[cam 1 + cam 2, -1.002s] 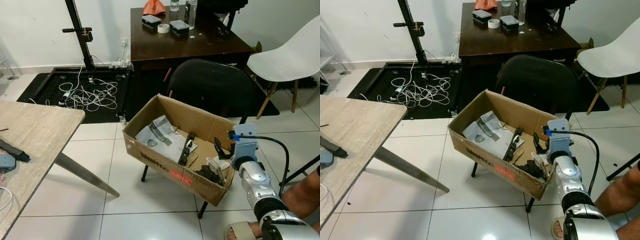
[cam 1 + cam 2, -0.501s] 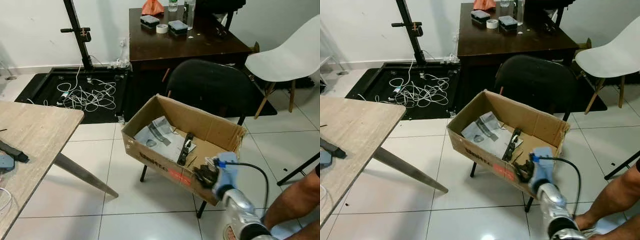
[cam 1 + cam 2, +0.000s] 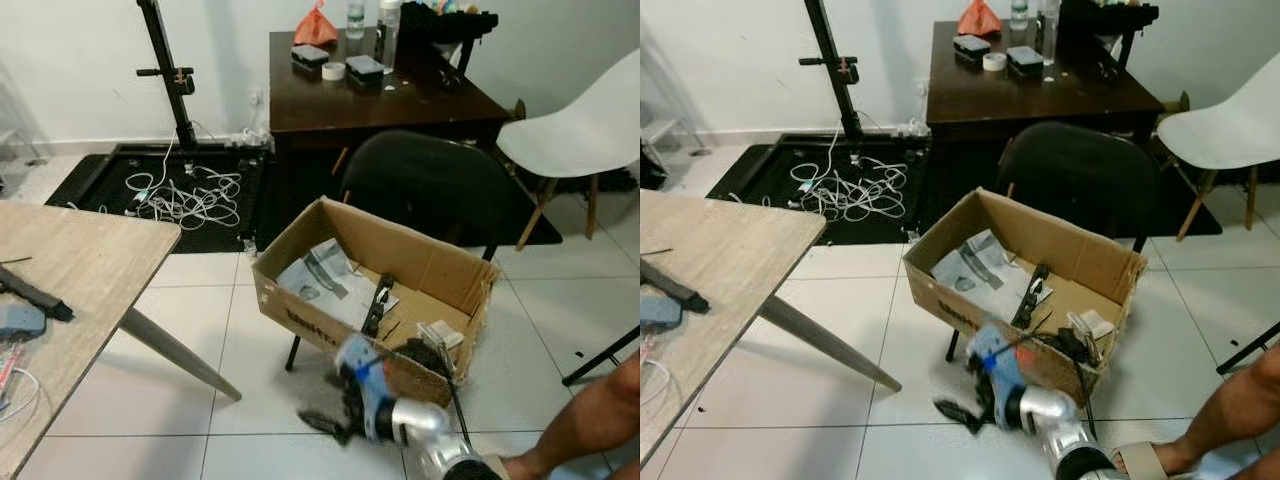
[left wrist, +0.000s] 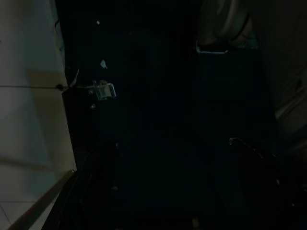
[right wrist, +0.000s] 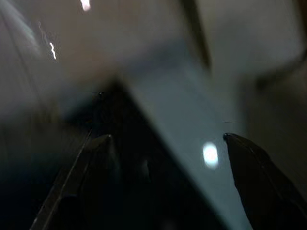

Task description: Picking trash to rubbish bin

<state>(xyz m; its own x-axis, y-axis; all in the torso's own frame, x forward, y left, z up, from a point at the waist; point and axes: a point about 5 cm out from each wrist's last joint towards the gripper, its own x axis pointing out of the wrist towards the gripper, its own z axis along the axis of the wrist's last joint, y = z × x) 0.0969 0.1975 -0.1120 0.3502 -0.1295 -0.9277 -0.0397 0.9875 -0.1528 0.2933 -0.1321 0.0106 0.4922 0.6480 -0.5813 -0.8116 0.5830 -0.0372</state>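
Dark wooden counter (image 3: 400, 95) by the wall, black chair (image 3: 430, 185), white chair (image 3: 585, 125), tangled white cables (image 3: 185, 190) on black mat, light wooden counter (image 3: 80, 270)

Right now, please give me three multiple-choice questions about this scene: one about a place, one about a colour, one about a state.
1. Where does the cardboard box stand?
A. on the black chair
B. on the wooden table
C. on the dark desk

2. What colour is the chair at the far right?
A. red
B. white
C. green

3. How are the fingers of the right hand?
A. shut on paper
B. shut on nothing
C. open

Answers: 1 A, the chair's legs show under the box. 2 B, its shell is white. 3 C, the right wrist view shows the two fingers wide apart with nothing between.
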